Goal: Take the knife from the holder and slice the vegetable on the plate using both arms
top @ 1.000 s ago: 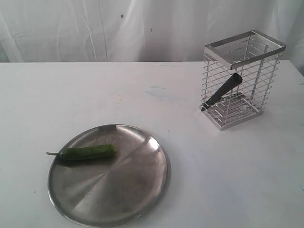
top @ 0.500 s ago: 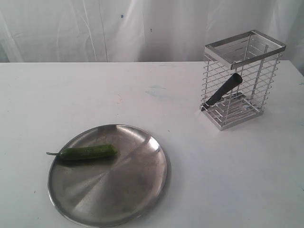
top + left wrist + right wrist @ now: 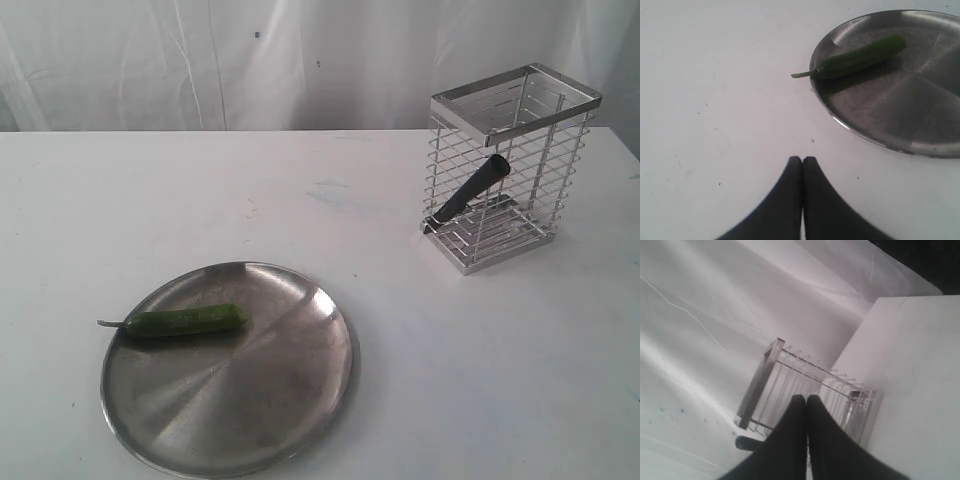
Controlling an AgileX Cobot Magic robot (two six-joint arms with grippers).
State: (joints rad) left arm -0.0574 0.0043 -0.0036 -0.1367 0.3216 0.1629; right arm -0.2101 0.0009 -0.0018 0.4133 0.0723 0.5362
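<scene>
White table [image 3: 450, 380] w/ a white cloth backdrop [image 3: 200, 60]. Plate [image 3: 250, 400] sits front-left in the exterior view; the holder [image 3: 543, 118] stands upright back-right, well apart from it. Vegetable [image 3: 185, 321] lies flat on the plate's left part, near the rim, whole, w/ its thin stem poking out past the rim to the left. Knife [image 3: 472, 190] is inside the holder, tilted: blade end down at the base by the holder's left corner, black handle leaning up to the right against the wires, its top below the rim. L gripper [image 3: 802, 159]: 2 black jaws pressed tip to tip, nothing btwn them, over bare table [image 3: 715, 100] just off the plate [image 3: 900, 110]; the vegetable [image 3: 860, 57] shows beyond it, stem end over the rim on the gripper's side. R gripper [image 3: 806, 398]: 2 jaws also pressed together, empty, pointing at the holder [image 3: 760, 380], which stands beyond the tips; can't tell if the tips touch the wires. Neither gripper touches knife, vegetable or plate.
</scene>
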